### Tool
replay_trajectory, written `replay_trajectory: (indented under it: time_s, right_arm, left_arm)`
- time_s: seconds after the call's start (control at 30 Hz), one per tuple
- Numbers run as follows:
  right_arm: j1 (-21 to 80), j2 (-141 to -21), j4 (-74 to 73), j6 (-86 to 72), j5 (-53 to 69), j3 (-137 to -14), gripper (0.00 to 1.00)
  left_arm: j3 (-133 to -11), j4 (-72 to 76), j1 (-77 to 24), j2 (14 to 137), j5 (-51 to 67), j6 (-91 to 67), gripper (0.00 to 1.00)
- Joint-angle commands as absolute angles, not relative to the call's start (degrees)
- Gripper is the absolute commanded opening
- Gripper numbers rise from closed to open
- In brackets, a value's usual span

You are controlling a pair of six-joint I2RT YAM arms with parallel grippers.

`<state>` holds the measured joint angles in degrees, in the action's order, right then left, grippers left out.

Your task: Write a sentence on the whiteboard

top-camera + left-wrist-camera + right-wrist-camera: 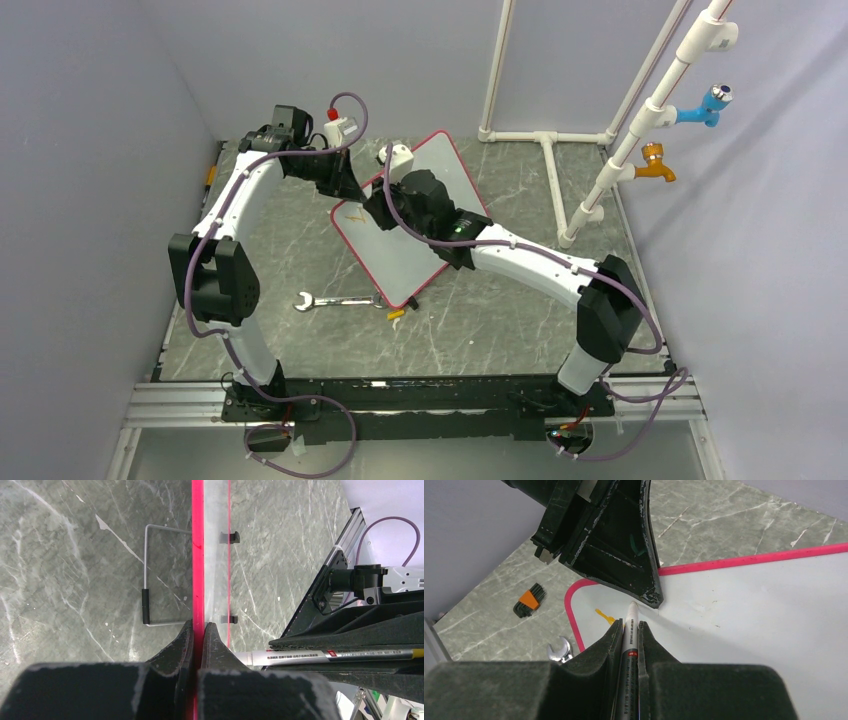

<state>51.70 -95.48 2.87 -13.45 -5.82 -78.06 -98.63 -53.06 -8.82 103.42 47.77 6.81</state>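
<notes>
Left fingers (pixel 183 645) pinch the whiteboard (pixel 212 570) by its rim; right fingers (pixel 612 647) clamp a marker (pixel 630 630) pointed at it.

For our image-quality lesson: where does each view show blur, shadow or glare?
Top external: even light, no glare on the whiteboard; left wrist: the left hand blurs near the lens; right wrist: the right hand is soft, shadow beside the marker.

White-shelled arms (pixel 245 195) with chunky black joints (pixel 215 275), a purple cable (pixel 350 96) along each; the black fingers (pixel 609 645) are scuffed and chipped.
</notes>
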Motion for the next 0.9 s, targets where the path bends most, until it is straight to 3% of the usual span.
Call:
replay_trajectory:
  time_s: [0.0,0.33,0.87]
  right_arm:
    - [51.85,-94.66,3.43,-12.73,-7.74,-76.77,0.00]
    - [51.53,-91.32,3.11,-13.17,-10.05,-69.28,0.00]
    - [48.20,-95.46,1.65,-10.33,-10.33,-80.50,0.00]
  left_arm:
    - [-98.44,-52.12,-9.84,101.34,44.01,11.43,0.00]
    - [-98.53,-52.13,-9.84,101.14,44.01,11.49,0.00]
    - [-98.44,-52.38,-10.35,100.88,44.01,11.78,0.00]
